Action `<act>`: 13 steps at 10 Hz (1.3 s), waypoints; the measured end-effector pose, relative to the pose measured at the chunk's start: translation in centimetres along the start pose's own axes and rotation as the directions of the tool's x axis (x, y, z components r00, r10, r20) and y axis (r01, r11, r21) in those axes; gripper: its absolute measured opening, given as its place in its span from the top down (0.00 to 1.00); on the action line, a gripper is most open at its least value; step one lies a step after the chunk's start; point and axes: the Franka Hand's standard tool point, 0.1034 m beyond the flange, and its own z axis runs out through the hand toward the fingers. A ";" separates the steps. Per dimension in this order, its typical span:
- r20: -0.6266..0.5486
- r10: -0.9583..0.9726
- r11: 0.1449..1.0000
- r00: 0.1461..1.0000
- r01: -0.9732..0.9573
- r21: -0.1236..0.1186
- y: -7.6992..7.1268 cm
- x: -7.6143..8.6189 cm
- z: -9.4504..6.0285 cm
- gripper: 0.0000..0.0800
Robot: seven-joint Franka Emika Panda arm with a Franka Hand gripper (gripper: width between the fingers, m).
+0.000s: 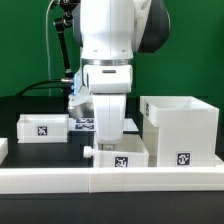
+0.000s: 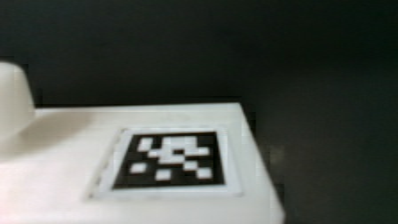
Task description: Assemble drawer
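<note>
The large box-like drawer housing stands at the exterior view's right, a tag on its front. One small open-top tray sits at the left. The second tray lies front centre, directly under my gripper, whose hand reaches down to the tray's near-left part. The fingertips are hidden there, so I cannot tell whether they are open or shut. The wrist view is filled only at the lower left by this tray's white face and its black-and-white tag, very close and blurred; no fingers show in it.
The marker board lies on the black table behind the gripper, between the left tray and the arm. The white table rim runs along the front. Cables hang at the back left.
</note>
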 end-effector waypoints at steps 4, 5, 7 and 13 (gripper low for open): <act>-0.005 -0.018 1.000 1.000 0.019 0.014 -0.3 0.8 0.1 0.95; -0.005 -0.015 1.000 1.000 0.015 0.014 -0.3 0.8 0.1 0.95; -0.008 -0.013 1.000 1.000 0.013 -0.017 -0.1 0.8 0.2 0.95; -0.011 -0.002 1.000 1.000 0.002 -0.002 -0.7 1.3 0.5 0.95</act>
